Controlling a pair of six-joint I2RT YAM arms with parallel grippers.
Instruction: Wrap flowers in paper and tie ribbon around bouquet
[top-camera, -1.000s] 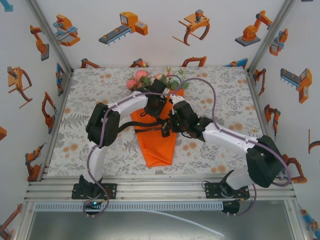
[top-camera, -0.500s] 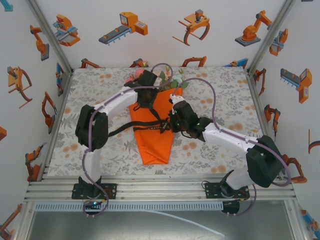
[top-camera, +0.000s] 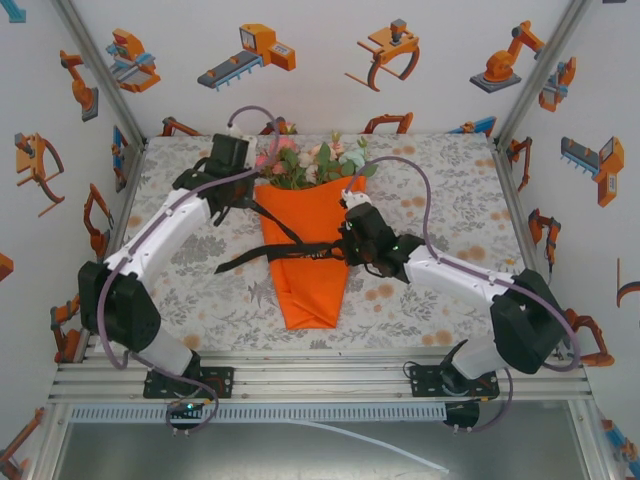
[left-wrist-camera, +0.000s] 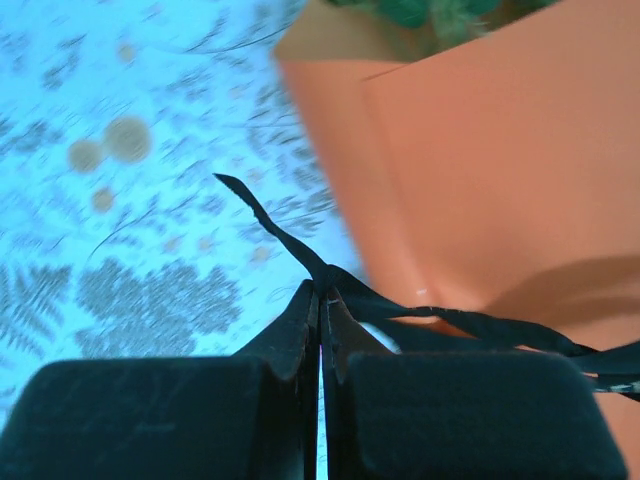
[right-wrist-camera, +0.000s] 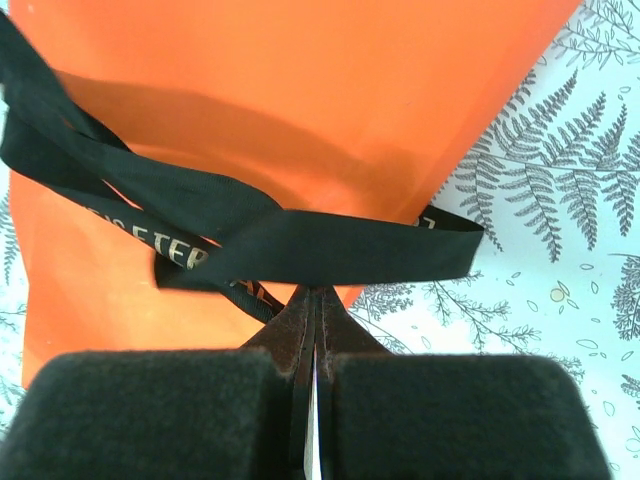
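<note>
**Desk:** Where are we on the bouquet (top-camera: 310, 215)?

**Me:** Wrapping looks done. The orange paper (top-camera: 312, 290) is folded into a cone around the flowers (top-camera: 315, 160). It lies mid-surface (top-camera: 430, 180), blooms toward the far edge.

**Desk:** And the ribbon?

**Me:** The black ribbon (right-wrist-camera: 300, 240) crosses the cone about halfway down, its strands overlapping on top. My left claw (left-wrist-camera: 320, 305) is closed on 1 strand, out past the cone's left edge. My right claw (right-wrist-camera: 315, 295) is pinched on another, just at the right edge.

**Desk:** Tied, then?

**Me:** I judge not yet. It looks like a crossing drawn 2 ways, and I can't make out a finished knot or bow.
</note>
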